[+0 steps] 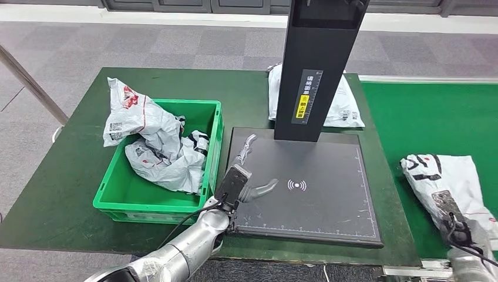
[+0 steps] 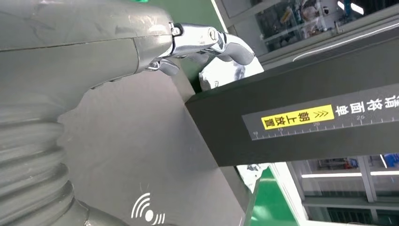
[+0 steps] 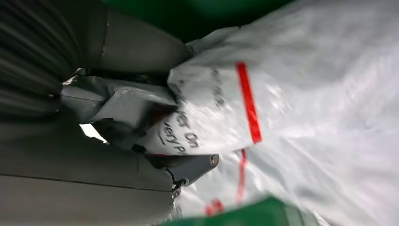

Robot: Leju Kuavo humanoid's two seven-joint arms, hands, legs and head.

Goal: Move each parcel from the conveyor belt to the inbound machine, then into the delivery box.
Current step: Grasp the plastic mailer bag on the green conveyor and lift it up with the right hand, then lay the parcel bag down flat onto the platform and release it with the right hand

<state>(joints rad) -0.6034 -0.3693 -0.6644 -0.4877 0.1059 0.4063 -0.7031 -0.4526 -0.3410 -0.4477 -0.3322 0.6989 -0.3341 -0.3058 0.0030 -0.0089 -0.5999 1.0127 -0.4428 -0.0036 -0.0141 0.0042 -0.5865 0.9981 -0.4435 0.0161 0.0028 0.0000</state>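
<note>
A white parcel [image 1: 449, 182] with black markings lies on the green conveyor belt [image 1: 434, 117], at the right of the head view. Its long axis runs from the far left toward the near right, its far end pointing toward the inbound machine [image 1: 305, 188]. The right robot hand [image 1: 455, 220] sits on the parcel's near end; in the right wrist view its grey thumb and darker fingers [image 3: 188, 167] press into crumpled white film with a red stripe [image 3: 247, 101], and the film appears bunched between them, though the blur makes the grip hard to judge.

The left robot hand [image 1: 249, 176] hovers over the near left part of the machine's dark plate, fingers spread and holding nothing; one finger points away along the plate's left edge and the thumb points toward the wireless symbol [image 1: 296, 185]. The machine's black post [image 1: 320, 64] rises at the far side of the plate.

Left of the machine, a green delivery box [image 1: 117, 200] on the bench [image 1: 64, 176] holds several crumpled white parcels [image 1: 158, 147], one draped over its far left rim. Another white parcel [image 1: 346, 106] lies flat behind the post.
</note>
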